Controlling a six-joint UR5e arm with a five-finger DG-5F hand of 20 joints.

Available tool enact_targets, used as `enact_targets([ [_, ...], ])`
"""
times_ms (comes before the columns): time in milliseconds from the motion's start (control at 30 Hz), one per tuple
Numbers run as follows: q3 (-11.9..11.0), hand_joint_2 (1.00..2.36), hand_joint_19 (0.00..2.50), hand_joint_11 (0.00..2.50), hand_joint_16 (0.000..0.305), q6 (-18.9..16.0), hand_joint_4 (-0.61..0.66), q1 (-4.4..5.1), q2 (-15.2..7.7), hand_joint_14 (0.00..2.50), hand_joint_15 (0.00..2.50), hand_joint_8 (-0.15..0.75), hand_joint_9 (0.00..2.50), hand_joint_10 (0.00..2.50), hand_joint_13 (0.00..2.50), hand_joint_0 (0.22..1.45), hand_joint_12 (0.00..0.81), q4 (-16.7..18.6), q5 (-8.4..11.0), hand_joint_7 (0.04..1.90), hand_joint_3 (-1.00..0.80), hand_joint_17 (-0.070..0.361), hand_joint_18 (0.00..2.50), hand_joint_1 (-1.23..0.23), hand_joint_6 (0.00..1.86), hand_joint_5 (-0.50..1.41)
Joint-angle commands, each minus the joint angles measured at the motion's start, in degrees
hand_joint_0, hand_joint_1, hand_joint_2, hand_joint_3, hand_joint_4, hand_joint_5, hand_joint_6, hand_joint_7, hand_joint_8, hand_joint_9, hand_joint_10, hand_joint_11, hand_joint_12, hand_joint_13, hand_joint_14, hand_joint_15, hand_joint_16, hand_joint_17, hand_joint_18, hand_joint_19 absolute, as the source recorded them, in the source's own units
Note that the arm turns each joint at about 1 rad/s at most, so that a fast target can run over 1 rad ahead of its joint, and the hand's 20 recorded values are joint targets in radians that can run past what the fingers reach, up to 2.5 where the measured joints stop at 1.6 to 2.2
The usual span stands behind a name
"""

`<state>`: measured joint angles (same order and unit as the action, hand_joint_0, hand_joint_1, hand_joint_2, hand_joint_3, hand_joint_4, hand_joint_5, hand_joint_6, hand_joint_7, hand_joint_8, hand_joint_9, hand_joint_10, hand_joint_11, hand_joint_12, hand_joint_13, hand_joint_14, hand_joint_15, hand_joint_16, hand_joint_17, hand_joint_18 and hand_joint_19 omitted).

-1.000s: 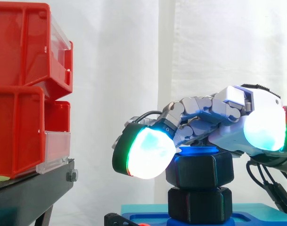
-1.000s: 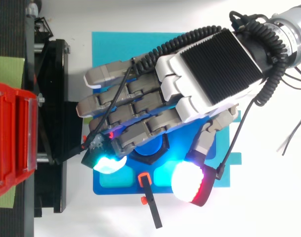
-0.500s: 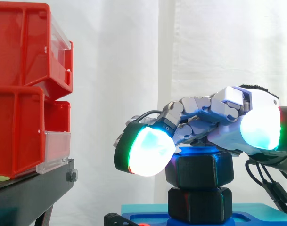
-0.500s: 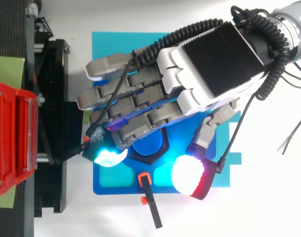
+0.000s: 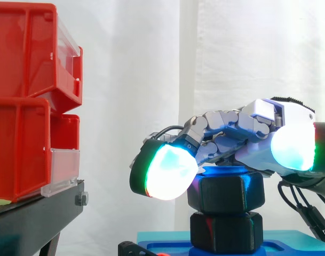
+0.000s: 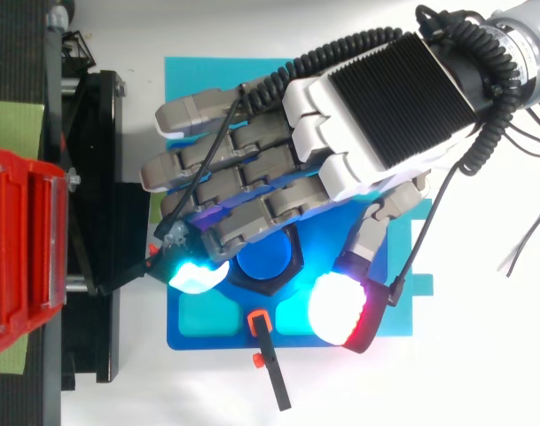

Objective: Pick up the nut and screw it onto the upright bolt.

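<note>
Red bins point(image 5: 23, 96) stacked on black stand point(image 5: 34, 218) — white curtain point(image 5: 231, 53) behind.

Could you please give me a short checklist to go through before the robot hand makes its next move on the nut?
1. Nut on the bolt: ok, the bolt's blue top shows through its middle.
2. Bolt upright: ok, the stack stands straight in the side view.
3. Robot hand over the nut: no, only a finger is over the nut's back edge.
4. Hold on the nut: cannot tell.
5. Nut screwed fully down to the black hex block below: ok, no gap shows between them.
6. Room from the red bins: ok, they stand well apart from the hand.
</note>
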<state>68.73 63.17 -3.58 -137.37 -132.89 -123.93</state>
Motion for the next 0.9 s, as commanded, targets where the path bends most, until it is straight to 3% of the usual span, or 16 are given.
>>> enact_targets([
  [0, 0.1, 1.00, 0.00, 0.00, 0.038, 0.3, 0.19, -0.03, 0.0, 0.00, 0.00, 0.270, 0.58, 0.00, 0.41, 0.46, 0.353, -0.1, 0.00, 0.73, -0.50, 0.087, 0.07, -0.18, 0.50, -0.15],
  [500, 0.8, 1.00, 0.00, 0.00, 0.031, 0.5, 0.19, -0.38, 0.0, 0.00, 0.00, 0.286, 0.62, 0.00, 0.50, 0.47, 0.326, 0.4, 0.18, 0.77, -0.50, 0.070, 0.16, -0.19, 0.50, -0.14],
  [867, 0.8, 1.00, 0.00, 0.00, 0.026, 0.5, 0.22, -1.17, 0.0, 0.00, 0.00, 0.299, 0.69, 0.00, 0.56, 0.48, 0.293, 0.7, -0.17, 1.00, -0.50, 0.058, 0.25, -0.21, 0.50, -0.12],
])
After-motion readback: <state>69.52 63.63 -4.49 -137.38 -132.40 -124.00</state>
